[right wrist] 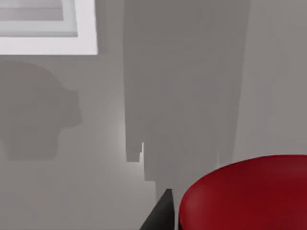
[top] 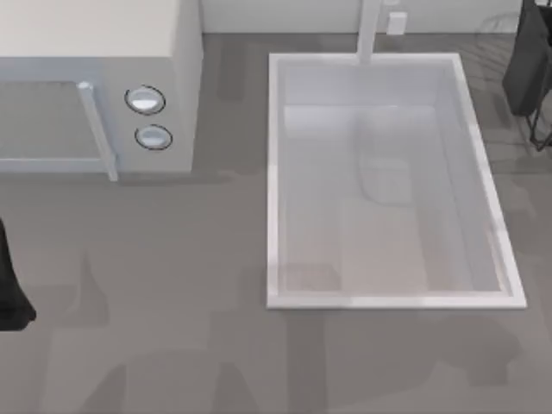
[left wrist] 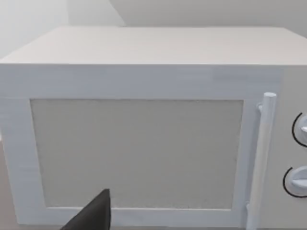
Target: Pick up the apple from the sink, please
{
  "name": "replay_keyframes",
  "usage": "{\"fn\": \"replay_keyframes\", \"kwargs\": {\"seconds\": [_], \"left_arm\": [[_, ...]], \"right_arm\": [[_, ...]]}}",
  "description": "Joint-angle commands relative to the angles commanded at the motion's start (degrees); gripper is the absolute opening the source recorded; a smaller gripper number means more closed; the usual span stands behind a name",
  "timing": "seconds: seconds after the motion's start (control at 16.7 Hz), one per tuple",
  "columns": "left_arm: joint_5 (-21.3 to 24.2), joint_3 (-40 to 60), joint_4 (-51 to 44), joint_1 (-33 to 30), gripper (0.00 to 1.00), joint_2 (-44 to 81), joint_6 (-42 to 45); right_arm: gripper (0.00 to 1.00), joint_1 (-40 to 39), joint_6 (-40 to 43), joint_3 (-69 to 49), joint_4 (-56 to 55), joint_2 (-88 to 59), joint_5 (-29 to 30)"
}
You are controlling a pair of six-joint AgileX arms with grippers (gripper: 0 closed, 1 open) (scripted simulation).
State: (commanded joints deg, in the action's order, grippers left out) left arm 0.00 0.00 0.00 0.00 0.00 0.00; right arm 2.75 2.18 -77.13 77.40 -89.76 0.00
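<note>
The apple (right wrist: 244, 196) is glossy and dark red, very close to the right wrist camera and held above the grey table. My right gripper (right wrist: 225, 223) is shut on it, with one dark finger (right wrist: 160, 215) pressed against the apple's side. A black rack (top: 530, 60) shows as a dark shape at the top view's far right, beyond the sink. The sink (top: 388, 301) is a deep white basin with nothing in it; a corner of its rim (right wrist: 48, 45) appears in the right wrist view. My left gripper (left wrist: 93, 215) is parked at the table's left edge, facing the microwave.
A white microwave (top: 95, 52) with two round knobs (top: 145, 100) and a bar handle (left wrist: 261, 158) stands at the back left. A white faucet post (top: 369, 30) rises behind the sink. Grey tabletop (top: 172, 345) spreads in front of both.
</note>
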Motion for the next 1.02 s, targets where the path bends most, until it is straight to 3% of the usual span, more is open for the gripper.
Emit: {"fn": "replay_keyframes", "kwargs": {"seconds": [0.42, 1.02], "left_arm": [[0.0, 0.0, 0.0, 0.0, 1.0, 0.0, 0.0], [0.0, 0.0, 0.0, 0.0, 1.0, 0.0, 0.0]], "right_arm": [[0.0, -0.2, -0.1, 2.2, -2.2, -0.5, 0.0], [0.0, -0.2, -0.3, 20.5, -25.3, -4.7, 0.0]]}}
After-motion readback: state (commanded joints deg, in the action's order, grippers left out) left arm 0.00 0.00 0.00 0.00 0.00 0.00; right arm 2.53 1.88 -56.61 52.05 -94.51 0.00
